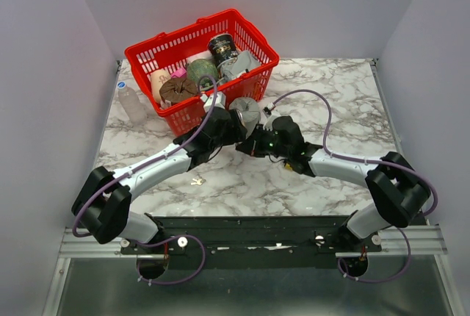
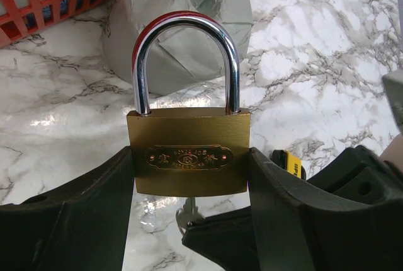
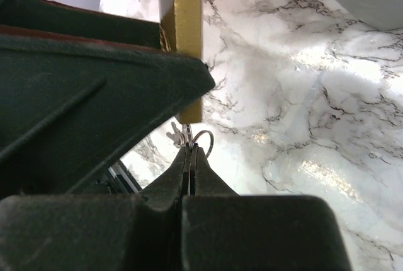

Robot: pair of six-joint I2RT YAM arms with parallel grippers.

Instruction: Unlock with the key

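My left gripper (image 2: pixel 189 186) is shut on a brass padlock (image 2: pixel 189 151) and holds it upright above the marble table by its two sides. The steel shackle (image 2: pixel 184 44) sits seated in the body. My right gripper (image 3: pixel 191 150) is shut on a small silver key (image 3: pixel 187 133) with a ring (image 3: pixel 206 138). The key points up at the padlock's underside (image 3: pixel 189 110), with its tip at the keyhole. In the left wrist view the key (image 2: pixel 187 210) shows just under the body. In the top view both grippers, left (image 1: pixel 233 128) and right (image 1: pixel 257 142), meet mid-table.
A red basket (image 1: pixel 180 33) with several items stands behind the grippers. A grey paper-wrapped lump (image 1: pixel 248 112) lies just in front of it. A clear bottle (image 1: pixel 132 103) stands at the left. Another small key (image 1: pixel 197 181) lies on the table near the left arm.
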